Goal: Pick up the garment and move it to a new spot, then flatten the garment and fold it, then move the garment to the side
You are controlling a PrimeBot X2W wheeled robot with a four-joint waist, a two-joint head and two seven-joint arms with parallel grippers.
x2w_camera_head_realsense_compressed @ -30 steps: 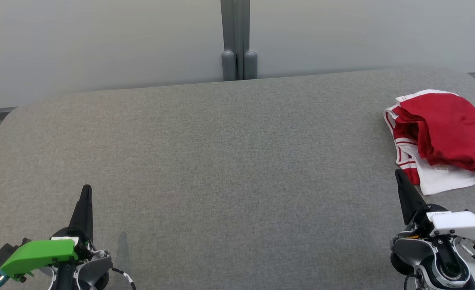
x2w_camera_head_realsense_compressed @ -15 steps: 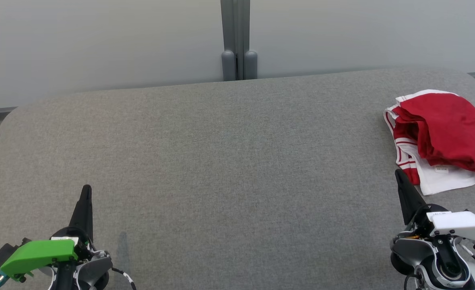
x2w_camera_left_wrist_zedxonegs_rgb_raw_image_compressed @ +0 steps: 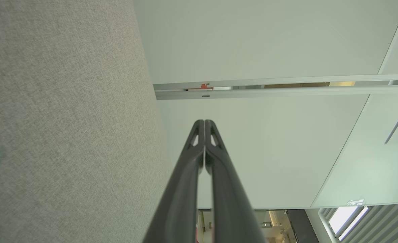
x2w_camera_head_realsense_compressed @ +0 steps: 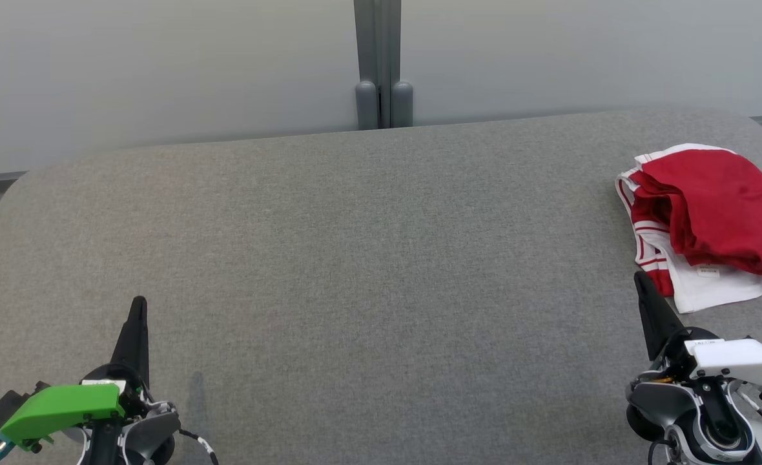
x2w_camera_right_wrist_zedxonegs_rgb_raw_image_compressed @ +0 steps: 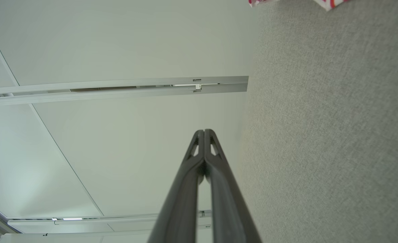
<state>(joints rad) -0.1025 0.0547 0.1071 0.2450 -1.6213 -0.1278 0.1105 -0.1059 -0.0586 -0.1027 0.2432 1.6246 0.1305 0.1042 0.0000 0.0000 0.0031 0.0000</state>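
A red and white garment [x2w_camera_head_realsense_compressed: 710,219] lies folded at the right edge of the grey fabric table [x2w_camera_head_realsense_compressed: 368,258]; a scrap of it [x2w_camera_right_wrist_zedxonegs_rgb_raw_image_compressed: 330,3] peeks in at the top of the right wrist view. My right gripper [x2w_camera_head_realsense_compressed: 640,278] hovers at the lower right, just below and left of the garment's white hem, its fingers pressed together and empty [x2w_camera_right_wrist_zedxonegs_rgb_raw_image_compressed: 204,131]. Low on the left, far from the cloth, my left gripper [x2w_camera_head_realsense_compressed: 139,302] is also shut with nothing held [x2w_camera_left_wrist_zedxonegs_rgb_raw_image_compressed: 204,121].
Pale wall panels with a grey vertical post [x2w_camera_head_realsense_compressed: 381,64] stand behind the table's far edge. The table's corners are rounded, and the garment lies near the right rim.
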